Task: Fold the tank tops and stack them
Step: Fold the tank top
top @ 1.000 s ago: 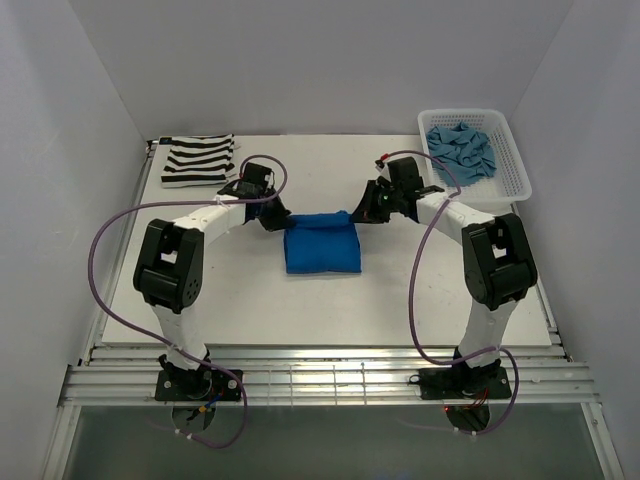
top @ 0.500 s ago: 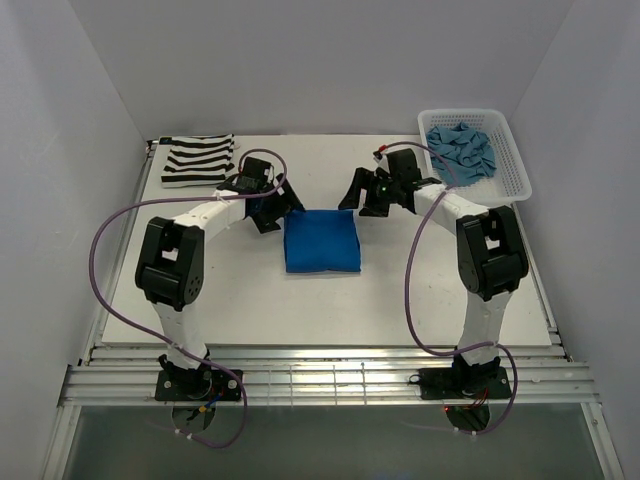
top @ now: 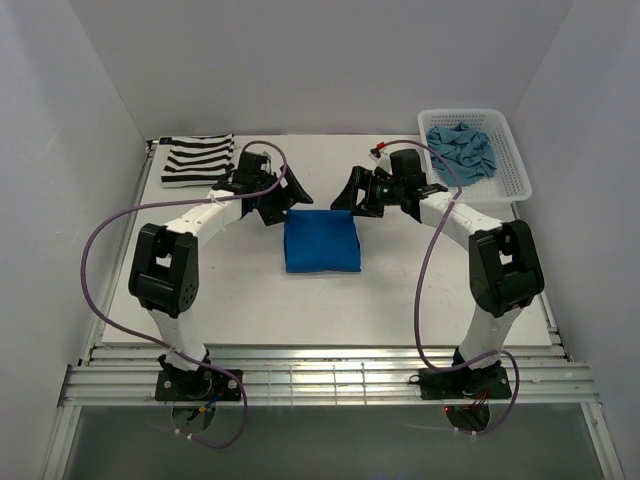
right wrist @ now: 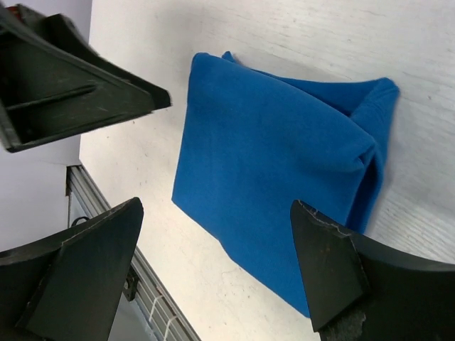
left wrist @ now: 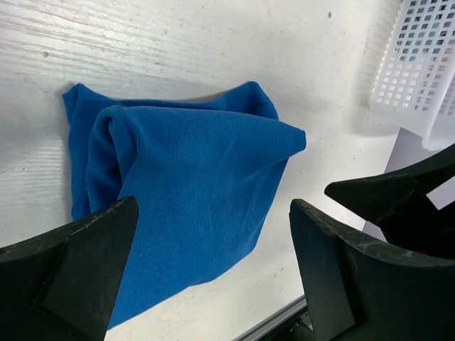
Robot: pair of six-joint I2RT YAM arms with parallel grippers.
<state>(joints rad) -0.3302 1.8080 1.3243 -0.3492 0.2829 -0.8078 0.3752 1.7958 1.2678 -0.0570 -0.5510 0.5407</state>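
- Bench point(top: 400, 290): white, flat, faint grain visible in the wrist views.
- Blue top point(top: 321, 241): folded to a rough square, lying flat near the bench's centre.
- Striped top point(top: 198, 160): folded, at the far-left corner, well apart from the blue top.
- Basket point(top: 510, 185): white lattice, standing at the far-right corner.

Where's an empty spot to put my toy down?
Bare table lies in front of the blue top, and at the back between the striped top and the basket. Crowded: the blue top's far corners, where the left end effector and right end effector hover.
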